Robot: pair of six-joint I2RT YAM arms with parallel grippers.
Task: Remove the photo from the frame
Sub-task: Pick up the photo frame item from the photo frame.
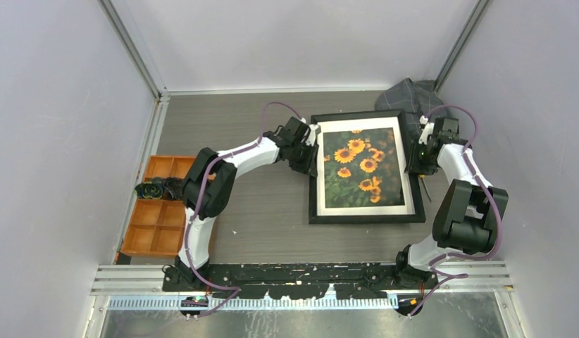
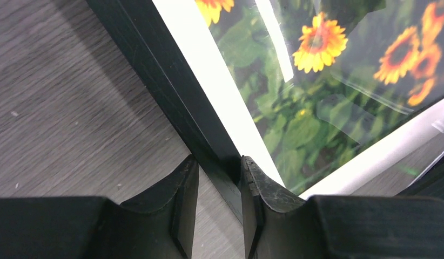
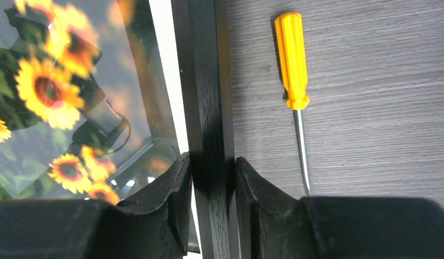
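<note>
Frame (image 1: 364, 218) is lying face up on the table (image 1: 258, 204), right of centre in the top view, and the photo (image 1: 360, 169) is sitting inside it behind the glass and white mat. Left gripper (image 2: 219, 172) is straddling the frame's left black border about halfway down, fingers closed on either side of it. Right gripper (image 3: 212, 170) is clamping the right border the same way, about halfway down. An orange-handled screwdriver (image 3: 291, 59) is lying just beside that border, untouched. Judgement: task is sitting at its opening step. Both arms are only taking hold; the frame is not yet turned over, the back is not showing, and the photo is not yet coming out.
</note>
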